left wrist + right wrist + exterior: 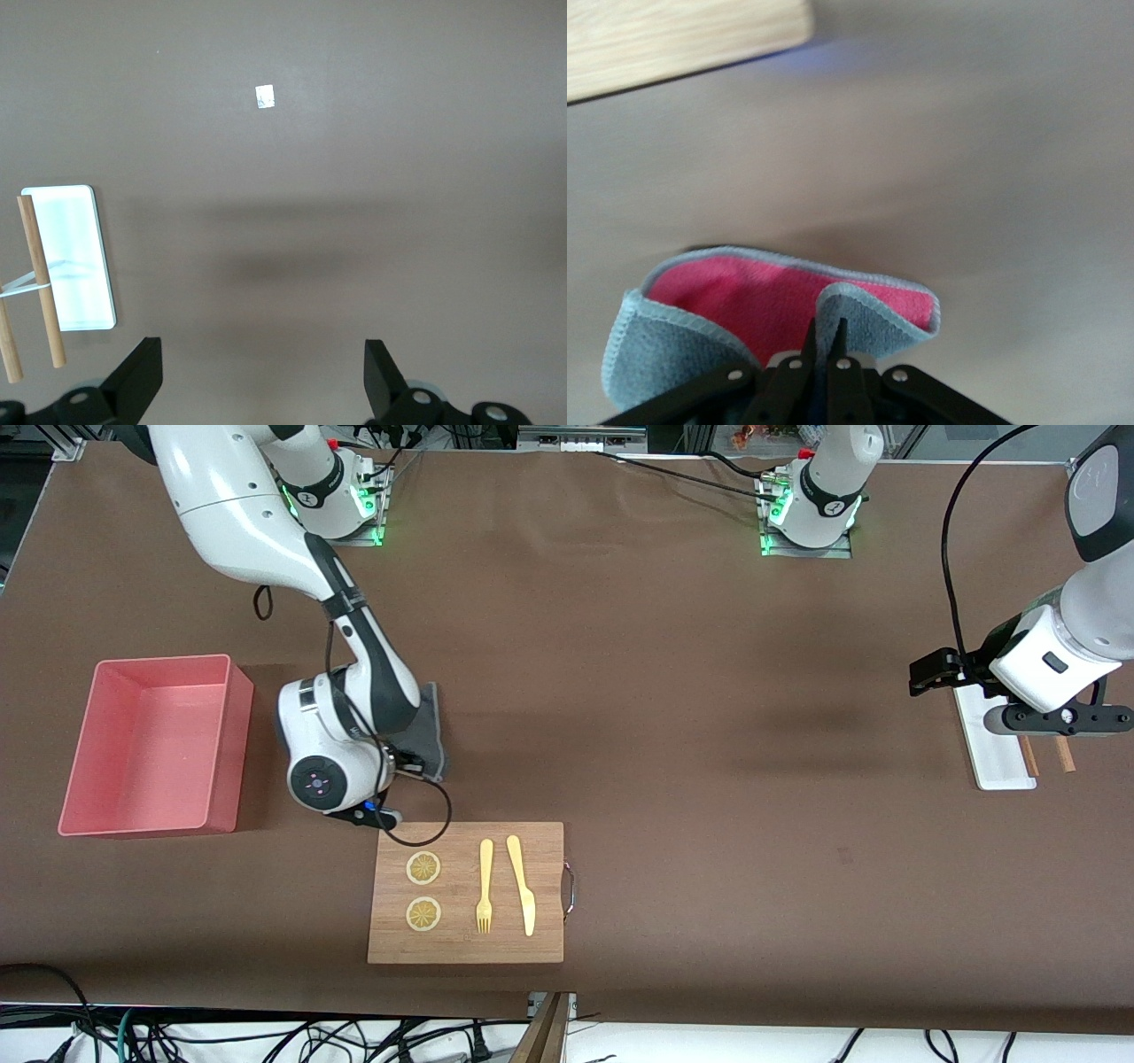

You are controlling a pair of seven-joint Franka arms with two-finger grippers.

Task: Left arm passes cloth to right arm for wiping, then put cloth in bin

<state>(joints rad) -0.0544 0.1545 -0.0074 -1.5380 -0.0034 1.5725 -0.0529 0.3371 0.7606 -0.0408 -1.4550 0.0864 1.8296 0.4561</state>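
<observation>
Right gripper (pixel 824 341) is clamped tight on the cloth (pixel 780 305), fingers pinching a raised fold with no gap showing between them. In the right wrist view the cloth folds over itself: crimson inner face turned up and open, grey outer face wrapping the edges, pale stitched hem all round. Taking the cutting board (pixel 466 892) as reference: the cloth (pixel 429 731) is held above the table just farther from the front camera than the board's corner at the right arm's end, mostly hidden under the right wrist; the visible grey strip runs with its long axis toward and away from the front camera. The bin (pixel 232 753) stands upright, well apart from the board toward the right arm's end of the table, open side up. Left gripper (pixel 263 376) waits with jaws spread fully wide, holding nothing, far from the board over the left arm's end, just beside a small white tray (pixel 71 257) and two wooden sticks (pixel 41 279).
</observation>
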